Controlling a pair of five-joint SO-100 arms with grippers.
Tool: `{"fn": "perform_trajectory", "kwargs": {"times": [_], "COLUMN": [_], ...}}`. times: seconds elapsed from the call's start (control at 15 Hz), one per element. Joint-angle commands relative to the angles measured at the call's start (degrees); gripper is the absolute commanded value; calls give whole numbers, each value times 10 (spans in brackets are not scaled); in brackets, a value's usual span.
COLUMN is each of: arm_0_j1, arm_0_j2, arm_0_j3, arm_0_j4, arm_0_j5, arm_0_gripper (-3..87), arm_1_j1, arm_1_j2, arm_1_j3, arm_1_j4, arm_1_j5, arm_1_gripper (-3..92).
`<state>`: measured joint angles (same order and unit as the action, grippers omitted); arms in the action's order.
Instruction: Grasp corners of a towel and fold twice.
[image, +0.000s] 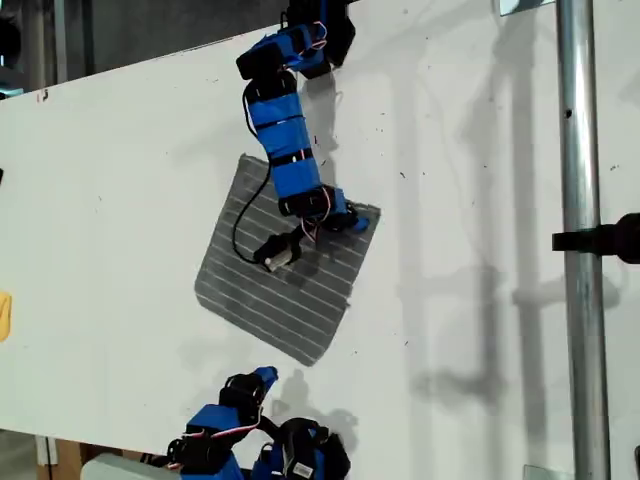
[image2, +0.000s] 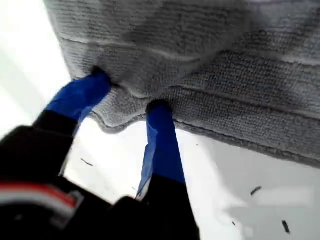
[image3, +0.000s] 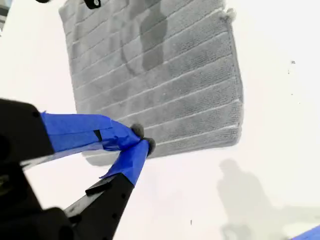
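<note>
Pinching a corner cleanly is what we are working on: the towel (image: 285, 270) is lying flat on the white table (image: 110, 190), and my first gripper (image2: 130, 92) is straddling a bunched fold at its edge, jaws apart with cloth between them. We are judging it should close fully before lifting. My second gripper (image3: 140, 140) is hovering above the table with tips together, holding nothing. Whether the first jaws are truly biting remains hard to make out.
</note>
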<state>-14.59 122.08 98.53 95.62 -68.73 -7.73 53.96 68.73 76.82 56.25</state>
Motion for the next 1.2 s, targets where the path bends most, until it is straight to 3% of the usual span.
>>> {"fn": "perform_trajectory", "kwargs": {"times": [0.0,0.33,0.53,0.6,0.67,0.87,1.0,1.13], "arm_0_j1": [1,33,40,41,40,38,28,15], "arm_0_j2": [21,8,-39,-54,-57,-57,-54,-61], "arm_0_j3": [-1,-40,-68,-69,-63,-42,42,149], "arm_0_j4": [-4,4,5,7,7,2,-53,-144], "arm_0_j5": [-9,-11,23,44,54,91,84,77], "arm_0_gripper": [-17,-17,13,229,330,374,355,346], "arm_1_j1": [2,-1,-1,-1,-2,-4,-5,-6], "arm_1_j2": [-3,-1,1,2,2,4,6,11], "arm_1_j3": [-11,-16,-18,-17,-16,-15,-16,-17], "arm_1_j4": [-3,-11,-14,-14,-14,-14,-17,-21], "arm_1_j5": [-4,-4,-4,-4,-4,0,3,5], "arm_1_gripper": [-2,-2,-2,-2,-2,-2,-2,-2]}}
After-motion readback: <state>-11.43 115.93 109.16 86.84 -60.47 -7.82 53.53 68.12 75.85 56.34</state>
